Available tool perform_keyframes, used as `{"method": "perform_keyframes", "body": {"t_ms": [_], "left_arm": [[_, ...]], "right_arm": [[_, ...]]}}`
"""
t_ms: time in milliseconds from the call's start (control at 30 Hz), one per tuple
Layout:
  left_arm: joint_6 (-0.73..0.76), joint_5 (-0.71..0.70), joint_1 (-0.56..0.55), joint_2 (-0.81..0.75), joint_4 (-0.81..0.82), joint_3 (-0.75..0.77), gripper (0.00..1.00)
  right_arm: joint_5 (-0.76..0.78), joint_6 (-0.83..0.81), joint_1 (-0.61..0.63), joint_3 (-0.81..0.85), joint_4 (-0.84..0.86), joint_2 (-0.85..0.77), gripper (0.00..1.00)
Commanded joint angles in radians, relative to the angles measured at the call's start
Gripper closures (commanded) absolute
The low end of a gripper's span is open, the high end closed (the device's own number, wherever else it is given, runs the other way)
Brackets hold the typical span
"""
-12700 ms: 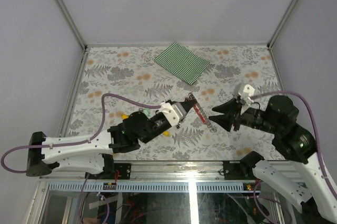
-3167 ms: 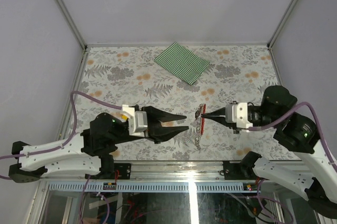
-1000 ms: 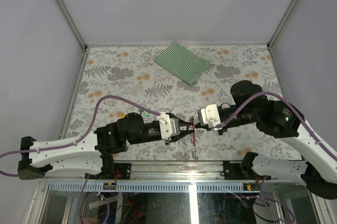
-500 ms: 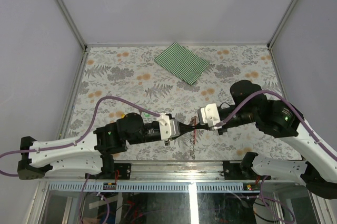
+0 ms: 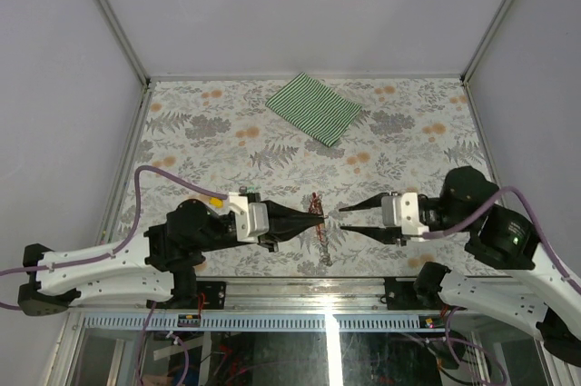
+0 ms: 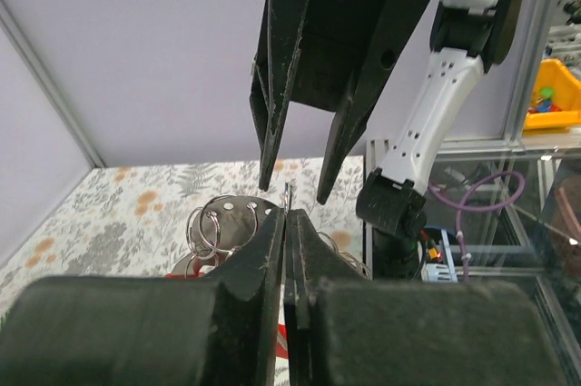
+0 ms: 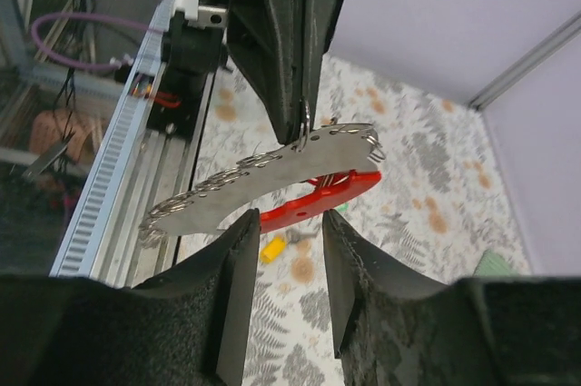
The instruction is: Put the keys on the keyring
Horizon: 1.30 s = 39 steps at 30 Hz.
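My left gripper [image 5: 315, 211] is shut on the keyring [image 5: 319, 222] and holds it above the table. The keyring is a red strap with a silver metal plate, small rings and a chain hanging down. In the left wrist view my jaws [image 6: 289, 215] pinch its thin metal edge, with silver rings [image 6: 218, 221] beside them. My right gripper [image 5: 343, 217] is open, just right of the keyring and not touching it. In the right wrist view the keyring [image 7: 272, 177] hangs ahead of my open gripper [image 7: 286, 222]. A yellow key [image 7: 270, 248] lies on the table below. Another yellow key [image 5: 215, 199] shows by the left arm.
A green striped cloth [image 5: 313, 106] lies at the back of the flower-patterned table [image 5: 408, 123]. The metal frame rail [image 5: 327, 284] runs along the near edge. Purple walls close in the sides and back.
Half a second ago both grippers met at the keyring. The right gripper has let go, opened and drawn back to the right. The left gripper still holds the keyring and has shifted slightly left.
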Motion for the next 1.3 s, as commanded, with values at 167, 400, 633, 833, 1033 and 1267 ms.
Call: {"method": "perform_keyframes", "body": {"t_ms": [167,400,633,833,1033,1267], "left_arm": [[-0.040,0.088,-0.006,-0.023,0.212,-0.009,1.00],[-0.044,0.096,-0.005,-0.015,0.232,-0.003,1.00],[-0.038,0.085,-0.005,-0.009,0.220,0.005,1.00],[-0.035,0.083,-0.004,0.000,0.213,0.012,1.00],[-0.036,0.086,-0.006,0.007,0.210,0.017,1.00],[-0.032,0.081,-0.006,0.004,0.201,0.017,1.00]], "right_arm": [[-0.041,0.246,0.008,-0.176,0.535,-0.096,0.60],[-0.103,0.306,0.009,-0.207,0.617,-0.083,0.68],[-0.123,0.302,0.009,-0.210,0.614,-0.090,0.66],[-0.142,0.300,0.009,-0.198,0.596,-0.078,0.66],[-0.163,0.296,0.008,-0.185,0.585,-0.056,0.71],[-0.176,0.293,0.008,-0.181,0.570,-0.046,0.76]]}}
